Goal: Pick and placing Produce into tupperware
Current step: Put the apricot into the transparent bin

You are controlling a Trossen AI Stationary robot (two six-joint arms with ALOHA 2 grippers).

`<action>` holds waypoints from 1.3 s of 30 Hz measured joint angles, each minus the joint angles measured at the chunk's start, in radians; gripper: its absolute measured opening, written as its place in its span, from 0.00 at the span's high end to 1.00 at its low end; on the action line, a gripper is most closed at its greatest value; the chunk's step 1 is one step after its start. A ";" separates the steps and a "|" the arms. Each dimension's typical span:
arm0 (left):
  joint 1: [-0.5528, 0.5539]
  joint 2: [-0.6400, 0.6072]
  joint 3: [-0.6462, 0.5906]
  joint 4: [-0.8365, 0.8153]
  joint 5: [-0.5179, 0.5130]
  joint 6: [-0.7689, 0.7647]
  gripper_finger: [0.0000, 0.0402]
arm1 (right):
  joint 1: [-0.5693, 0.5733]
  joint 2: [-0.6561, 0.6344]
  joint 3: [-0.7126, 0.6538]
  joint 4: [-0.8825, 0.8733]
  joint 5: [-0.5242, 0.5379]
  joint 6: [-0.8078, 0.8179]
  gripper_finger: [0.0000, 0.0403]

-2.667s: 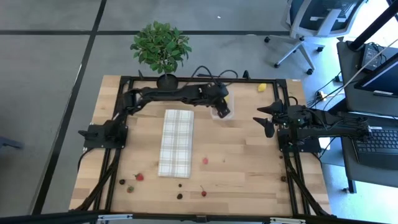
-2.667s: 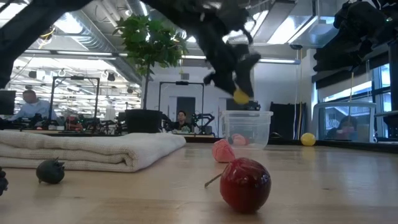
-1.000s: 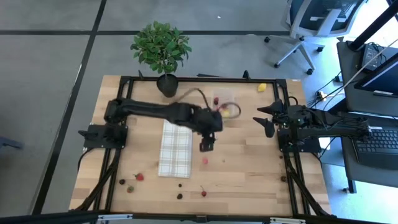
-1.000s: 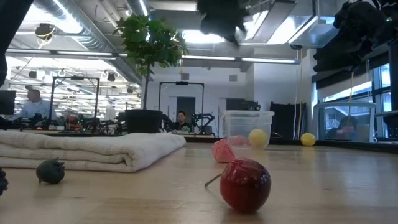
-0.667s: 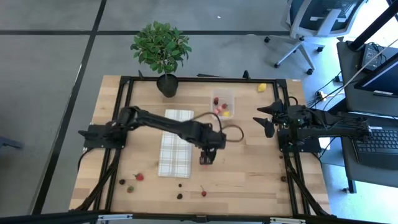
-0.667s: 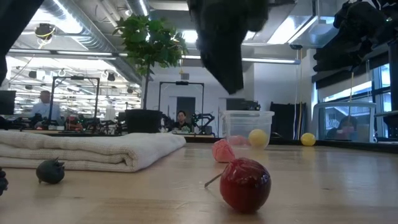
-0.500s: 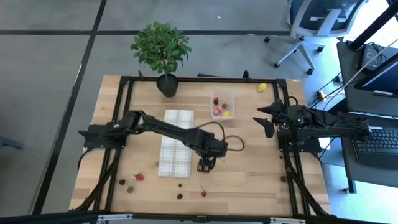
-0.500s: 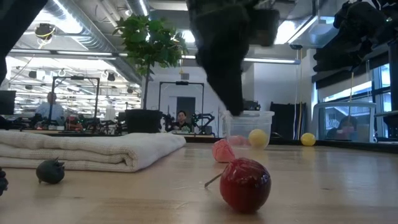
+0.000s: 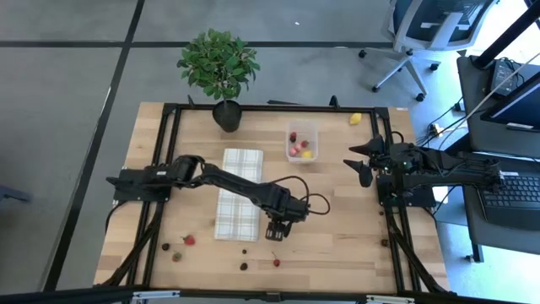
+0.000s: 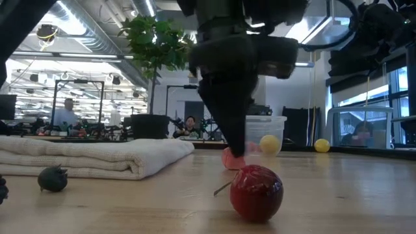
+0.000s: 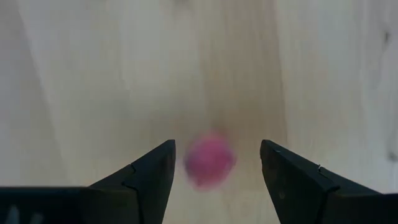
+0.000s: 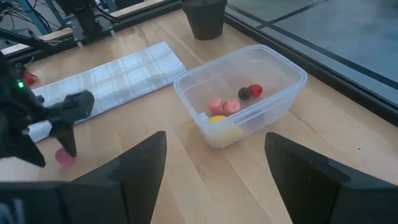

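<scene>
The left gripper, jaws apart, hung over a small pink fruit piece on the wooden table, beside the checked cloth and well apart from the clear rectangular plastic tupperware. Descending centred should secure it. The right gripper waited open.

Clear tupperware (five produce inside)
</scene>
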State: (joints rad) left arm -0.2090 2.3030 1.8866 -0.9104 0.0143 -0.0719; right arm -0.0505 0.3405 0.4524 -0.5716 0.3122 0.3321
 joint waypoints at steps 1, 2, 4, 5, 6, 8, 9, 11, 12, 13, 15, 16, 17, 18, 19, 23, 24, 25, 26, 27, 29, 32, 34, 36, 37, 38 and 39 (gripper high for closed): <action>0.001 0.003 0.000 -0.006 0.000 0.000 0.44 | 0.000 0.000 0.000 0.000 0.000 0.000 0.32; 0.001 0.004 -0.002 -0.024 0.000 -0.001 0.45 | 0.000 0.000 0.000 0.000 0.000 0.000 0.32; 0.002 0.011 -0.005 -0.003 0.000 -0.002 0.46 | 0.000 0.000 0.000 -0.001 0.000 0.000 0.32; 0.002 0.014 -0.009 -0.002 0.001 -0.002 0.47 | 0.000 0.000 0.000 -0.001 0.000 0.000 0.32; 0.002 0.016 -0.013 -0.015 0.003 -0.001 0.48 | 0.000 0.000 0.000 -0.001 0.000 0.000 0.32; 0.002 0.015 -0.015 -0.017 0.007 -0.003 0.51 | 0.000 0.000 0.000 -0.001 0.000 0.003 0.32; 0.002 0.015 -0.019 -0.015 0.005 -0.004 0.53 | 0.000 0.000 0.000 -0.002 0.000 0.003 0.32; 0.002 0.015 -0.019 -0.016 0.006 -0.003 0.56 | 0.000 0.000 0.000 -0.002 0.000 0.003 0.32; 0.002 0.015 -0.019 -0.016 0.005 -0.003 0.59 | 0.000 0.000 0.000 -0.003 0.000 0.003 0.32; 0.002 0.015 -0.019 -0.016 0.006 -0.004 0.61 | 0.000 0.000 0.000 -0.002 0.000 0.003 0.32; 0.002 0.015 -0.019 -0.016 0.004 -0.003 0.65 | 0.000 0.000 0.000 -0.003 0.000 0.003 0.32; 0.003 0.015 -0.019 -0.016 0.004 -0.003 0.67 | 0.000 0.000 0.000 -0.003 0.000 0.003 0.32; 0.004 0.015 -0.019 -0.016 0.003 -0.003 0.69 | 0.000 0.000 0.000 -0.003 0.000 0.003 0.32; 0.005 0.015 -0.019 -0.016 0.003 -0.003 0.72 | 0.000 0.000 0.000 -0.003 0.000 0.003 0.32; 0.007 0.015 -0.019 -0.016 0.004 -0.003 0.74 | 0.000 0.000 0.000 -0.003 0.000 0.003 0.32; 0.026 0.011 -0.020 -0.021 0.010 -0.003 0.80 | 0.000 0.000 0.000 -0.003 0.000 0.003 0.32; 0.034 0.003 -0.021 -0.032 0.010 -0.003 0.81 | 0.000 0.000 0.000 -0.003 0.000 0.003 0.32; 0.044 -0.007 -0.022 -0.040 0.010 -0.003 0.82 | 0.000 0.000 0.000 -0.003 0.000 0.003 0.32; 0.057 -0.022 -0.022 -0.037 0.010 -0.003 0.82 | 0.000 0.000 0.000 -0.002 0.000 0.003 0.32; 0.070 -0.039 -0.022 -0.036 0.010 0.000 0.82 | 0.000 0.000 0.000 -0.002 0.000 0.003 0.32; 0.101 -0.083 -0.022 -0.042 0.002 -0.004 0.82 | 0.000 0.000 0.000 -0.002 0.000 0.003 0.32; 0.158 -0.148 -0.021 -0.029 -0.060 -0.026 0.80 | 0.000 0.000 0.000 -0.002 0.000 0.003 0.32; 0.198 -0.184 -0.021 -0.003 -0.119 -0.045 0.80 | 0.000 0.000 0.000 -0.002 0.000 0.004 0.32; 0.239 -0.205 -0.019 0.067 -0.156 -0.050 0.80 | 0.000 0.000 0.000 -0.002 0.000 0.003 0.32; 0.261 -0.209 -0.019 0.091 -0.162 -0.050 0.80 | 0.000 0.000 0.000 -0.002 0.000 0.003 0.32; 0.282 -0.210 -0.019 0.129 -0.162 -0.050 0.80 | 0.000 0.000 0.000 -0.002 0.000 0.003 0.32; 0.303 -0.209 -0.019 0.176 -0.161 -0.051 0.81 | 0.000 0.000 0.000 -0.001 0.000 0.003 0.32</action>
State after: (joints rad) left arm 0.0941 2.0942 1.8671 -0.7340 -0.1467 -0.1232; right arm -0.0505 0.3404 0.4526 -0.5728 0.3122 0.3355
